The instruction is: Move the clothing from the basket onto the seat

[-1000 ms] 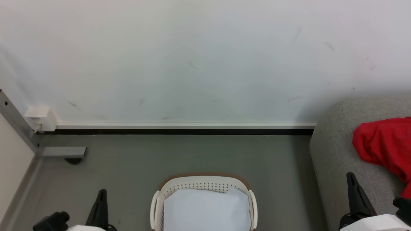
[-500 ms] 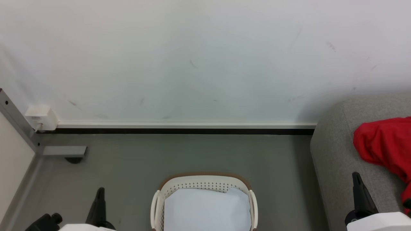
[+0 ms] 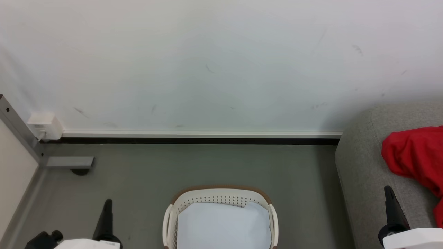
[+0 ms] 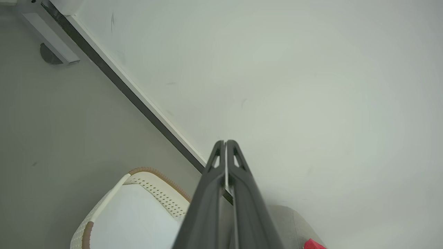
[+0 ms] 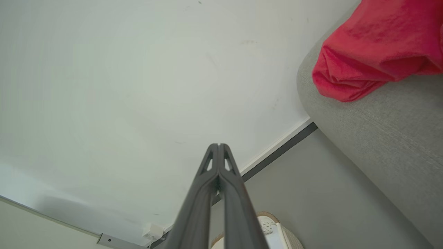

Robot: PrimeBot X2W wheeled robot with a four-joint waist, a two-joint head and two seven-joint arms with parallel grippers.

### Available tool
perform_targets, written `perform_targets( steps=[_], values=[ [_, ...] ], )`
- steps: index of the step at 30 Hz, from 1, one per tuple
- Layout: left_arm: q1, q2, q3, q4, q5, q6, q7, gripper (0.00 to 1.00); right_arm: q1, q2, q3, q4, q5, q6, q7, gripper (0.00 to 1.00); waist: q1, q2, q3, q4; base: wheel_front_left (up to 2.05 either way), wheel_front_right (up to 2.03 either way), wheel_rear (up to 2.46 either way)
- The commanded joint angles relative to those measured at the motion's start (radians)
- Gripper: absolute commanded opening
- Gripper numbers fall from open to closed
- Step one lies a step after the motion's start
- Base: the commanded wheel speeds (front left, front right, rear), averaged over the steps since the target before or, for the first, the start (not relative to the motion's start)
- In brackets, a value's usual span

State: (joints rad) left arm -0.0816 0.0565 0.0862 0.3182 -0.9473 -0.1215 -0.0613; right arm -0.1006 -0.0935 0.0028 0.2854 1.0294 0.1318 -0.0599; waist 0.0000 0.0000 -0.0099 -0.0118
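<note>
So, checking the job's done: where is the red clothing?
In the head view the red clothing lies at the right edge, on the grey sofa, to the right of the laundry basket.

A plain indoor room set up like a corner of a home: a light grey fabric sofa (image 3: 363,166) with red clothing (image 3: 412,155) on it stands near a cream laundry basket (image 3: 221,192) on a smooth grey floor (image 3: 155,169). The scuffed white wall (image 3: 207,69), white skirting (image 3: 200,134) and bare metal post (image 3: 17,128) give it a test-room look
</note>
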Motion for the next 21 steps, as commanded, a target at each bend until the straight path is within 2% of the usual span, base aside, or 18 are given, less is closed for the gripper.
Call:
perform_targets(
  steps=[1, 21],
  values=[
    [-0.021, 0.005, 0.004, -0.015, -0.029, -0.003, 0.009, 0.0, -0.017, -0.001, -0.008, -0.016, 0.029, -0.001, 0.008, 0.0, 0.0, 0.0, 0.0, 0.0, 0.0, 0.0, 0.0],
    [-0.026, 0.002, 0.014, -0.035, -0.247, -0.006, 0.066, 0.0, -0.016, 0.014, -0.046, -0.025, 0.215, -0.001, 0.065, 0.0, 0.0, 0.0, 0.004, 0.003, 0.0, 0.0, 0.0]
  ],
)
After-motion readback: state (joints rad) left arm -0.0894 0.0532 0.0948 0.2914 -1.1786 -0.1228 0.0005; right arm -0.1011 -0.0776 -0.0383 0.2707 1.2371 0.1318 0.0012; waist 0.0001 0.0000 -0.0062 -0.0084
